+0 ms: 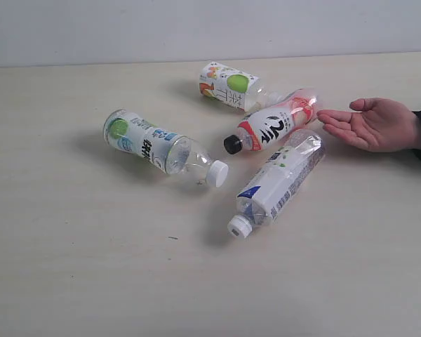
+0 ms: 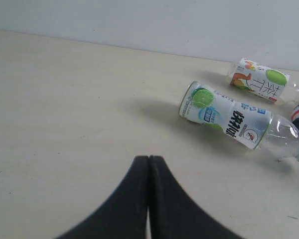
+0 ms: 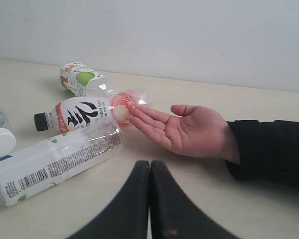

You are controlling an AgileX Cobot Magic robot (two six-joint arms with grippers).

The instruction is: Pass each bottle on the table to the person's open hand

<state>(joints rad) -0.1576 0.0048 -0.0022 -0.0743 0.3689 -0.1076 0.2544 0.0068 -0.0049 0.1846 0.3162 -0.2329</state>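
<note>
Four bottles, apparently empty, are recorded lying sideways on the surface (image 1: 70,267): green-and-white bottle (image 1: 154,146) leftmost, apple-label bottle (image 1: 231,86) rearmost, red-and-white bottle (image 1: 270,126) with its base at the open hand (image 1: 375,124), blue-and-white bottle (image 1: 281,179) just beside it; left fingers (image 2: 132,199) and right fingers (image 3: 132,199) are pressed together, nothing held.

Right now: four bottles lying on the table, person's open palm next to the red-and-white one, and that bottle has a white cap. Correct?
Not quite. The red-and-white bottle has a black cap, not a white one; the exterior view shows it clearly. The rest stands: all four bottles lie on the table, and the person's open palm is next to that bottle.
</note>
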